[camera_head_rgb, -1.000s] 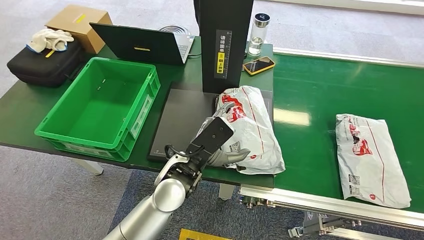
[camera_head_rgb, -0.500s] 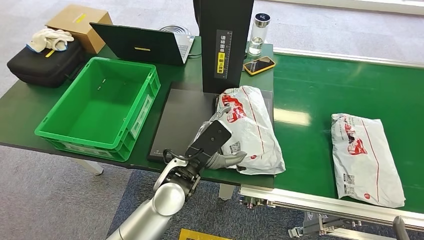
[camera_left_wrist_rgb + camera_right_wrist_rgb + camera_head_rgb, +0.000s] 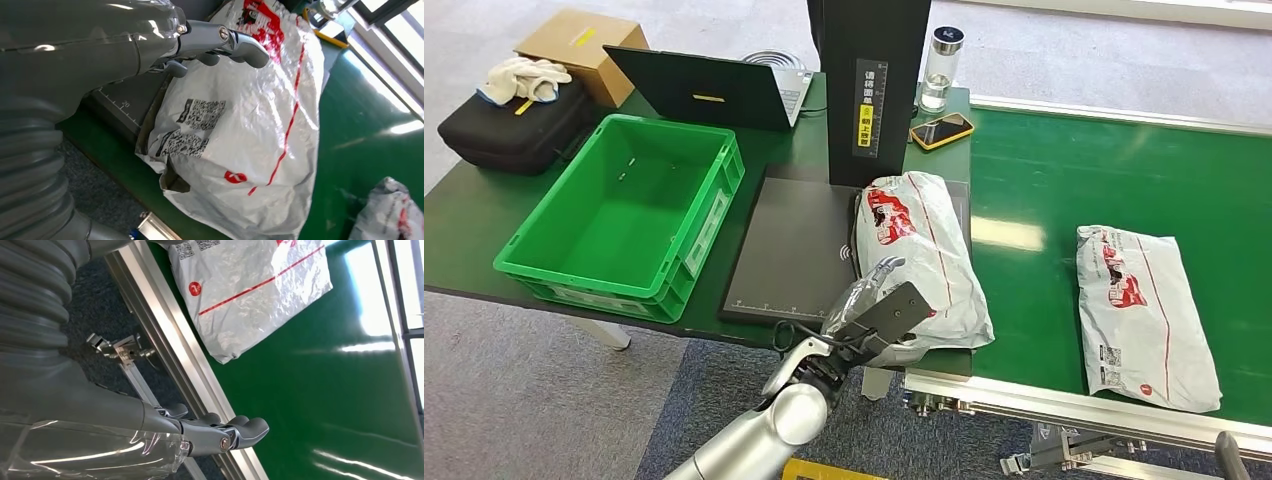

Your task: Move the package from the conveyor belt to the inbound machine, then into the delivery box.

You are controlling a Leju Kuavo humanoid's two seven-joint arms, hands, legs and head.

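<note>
**Q:** Where is the package, and what are your hands doing?

**Me:** The package [image 3: 921, 255] lies on the dark scan plate [image 3: 789, 240] of the inbound machine [image 3: 869, 80], along the plate's right side, its near end hanging a little past the plate's front edge. My left hand [image 3: 879, 305] sits at that near end, over the printed codes. From the left wrist camera my fingers [image 3: 240, 42] hover just above the plastic, loosely curled and spread, clamped on nothing. My right hand [image 3: 220, 435] hangs beside the conveyor's rail, fingers curled in together, empty.

**Q:** So what is the step?

**Me:** As I judge it, the scan placement is done, and the package needs carrying into the green delivery box [image 3: 624, 215], which stands just to the left of the plate.

**Q:** How do you do it well?

**Me:** The bag is soft and slick, so I'd close on a fold with contents behind it, not on loose film. The overhanging end is the easy place: thumb under, fingers on top. Then I'd lift high enough that the sagging end clears the box wall, and let go only when it is over the middle.

**Q:** And the second package [image 3: 1146, 315]?

**Me:** It lies on the green belt [image 3: 1044, 190], near my right hand; it can wait
</note>
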